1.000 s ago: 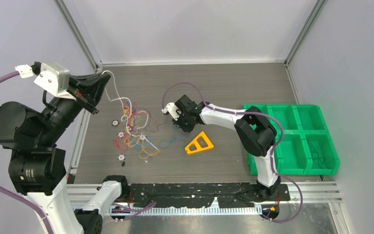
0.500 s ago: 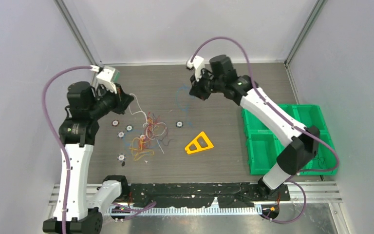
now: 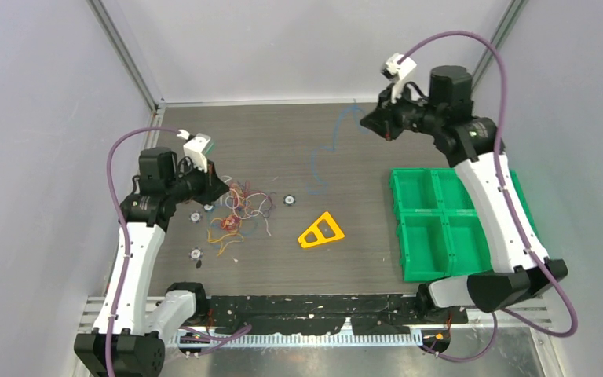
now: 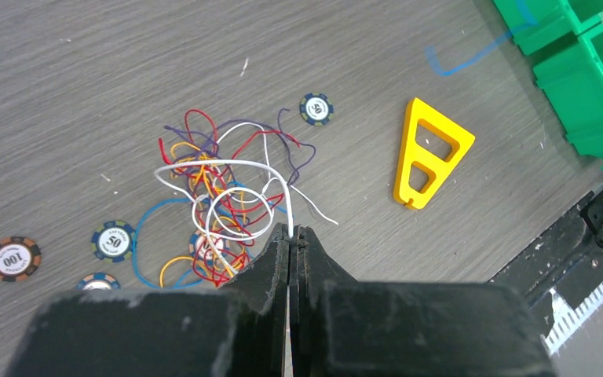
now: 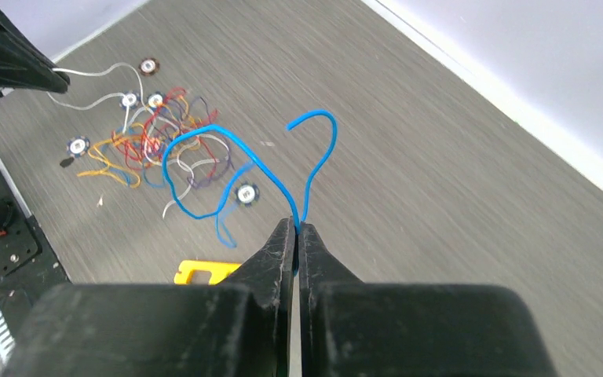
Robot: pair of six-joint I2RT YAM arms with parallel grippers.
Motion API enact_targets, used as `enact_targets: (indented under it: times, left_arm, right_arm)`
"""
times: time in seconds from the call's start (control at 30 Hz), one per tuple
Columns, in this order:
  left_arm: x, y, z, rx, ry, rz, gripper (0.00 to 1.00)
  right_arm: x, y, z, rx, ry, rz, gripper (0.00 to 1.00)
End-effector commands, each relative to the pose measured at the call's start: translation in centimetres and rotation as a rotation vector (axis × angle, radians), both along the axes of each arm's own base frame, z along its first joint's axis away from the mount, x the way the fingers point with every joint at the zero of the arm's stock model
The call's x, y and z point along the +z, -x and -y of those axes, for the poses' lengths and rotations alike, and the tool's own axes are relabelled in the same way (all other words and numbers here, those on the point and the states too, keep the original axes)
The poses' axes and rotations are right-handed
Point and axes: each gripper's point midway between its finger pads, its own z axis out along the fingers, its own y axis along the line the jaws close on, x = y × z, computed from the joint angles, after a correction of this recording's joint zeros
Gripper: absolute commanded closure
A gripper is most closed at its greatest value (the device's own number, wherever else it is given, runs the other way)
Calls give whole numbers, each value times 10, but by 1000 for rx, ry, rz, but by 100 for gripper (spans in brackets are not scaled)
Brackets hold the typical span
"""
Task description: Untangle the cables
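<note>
1. Top view: the left tool is pinched shut just left of the cables, a loose heap of red, orange, yellow, purple and white strands on the surface. What it grips is too thin to make out here.
2. Same view: the right tool is raised at the far right, well apart from the heap. It is closed on a blue cable that trails faintly down and leftward from its tips.
3. Poker chips lie around the heap. A yellow triangle lies to the right of the heap, and green bins sit nearer the arm bases than the right tool.
4. Left wrist view: the left tool's jaws meet with a white cable clamped between the tips. The strand arches up from them and loops into the tangle just ahead of the tool. The triangle lies ahead to the right, with the bins beyond it.
5. Right wrist view: the right tool's jaws are together on the blue cable. One end curls up from the tips in a short hook, and the other sweeps left in a wide loop.
6. Same view: the heap lies well beyond this tool, up and to the left. The left tool shows in the top left corner, and the white strand runs from it toward the heap.
</note>
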Motion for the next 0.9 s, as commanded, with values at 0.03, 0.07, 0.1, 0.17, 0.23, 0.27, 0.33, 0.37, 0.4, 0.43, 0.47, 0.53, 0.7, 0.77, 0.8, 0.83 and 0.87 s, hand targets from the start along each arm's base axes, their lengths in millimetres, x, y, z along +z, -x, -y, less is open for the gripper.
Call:
enact_targets:
  times: [0.03, 0.07, 0.1, 0.17, 0.23, 0.27, 0.33, 0.37, 0.4, 0.43, 0.47, 0.53, 0.7, 0.77, 0.8, 0.83, 0.87]
  left_arm:
    - [1, 3, 14, -75, 19, 38, 100]
    - [0, 4, 16, -81, 21, 38, 100]
    - [-1, 4, 17, -85, 22, 38, 100]
    - [-2, 3, 20, -94, 24, 41, 100]
    - [-2, 2, 22, -99, 26, 44, 100]
    - [-1, 2, 23, -101, 27, 45, 100]
    - [1, 0, 25, -106, 28, 51, 100]
    - [2, -1, 26, -108, 29, 52, 100]
    - [4, -1, 26, -111, 31, 54, 100]
    - [4, -2, 27, -112, 34, 54, 100]
    - [5, -2, 28, -113, 35, 57, 100]
    - [5, -2, 28, -114, 38, 56, 100]
    - [4, -1, 27, -112, 27, 66, 100]
    - [4, -1, 26, -109, 21, 69, 100]
    - [4, -1, 26, -107, 20, 70, 100]
    - [4, -1, 26, -107, 20, 70, 100]
    - [4, -1, 26, -107, 21, 69, 100]
  right_arm:
    - [18, 55, 51, -29, 42, 5, 95]
    - [22, 57, 65, -61, 64, 22, 95]
    - [20, 69, 73, -83, 80, 6, 95]
    - [19, 81, 98, -153, 138, 10, 95]
    - [18, 90, 124, -250, 198, 3, 95]
    - [18, 90, 140, -321, 228, 2, 95]
    - [11, 102, 164, -407, 282, -39, 95]
    - [10, 103, 179, -463, 309, -43, 95]
    - [5, 109, 186, -484, 322, -75, 95]
    - [5, 109, 199, -525, 338, -83, 95]
    - [-3, 113, 206, -537, 346, -132, 94]
    - [-9, 120, 223, -577, 365, -182, 95]
    - [-23, 137, 252, -615, 447, -229, 95]
    - [-32, 143, 256, -618, 487, -244, 95]
    - [-36, 147, 261, -630, 508, -259, 95]
    - [-38, 148, 264, -639, 514, -265, 95]
    - [-37, 150, 270, -665, 522, -269, 95]
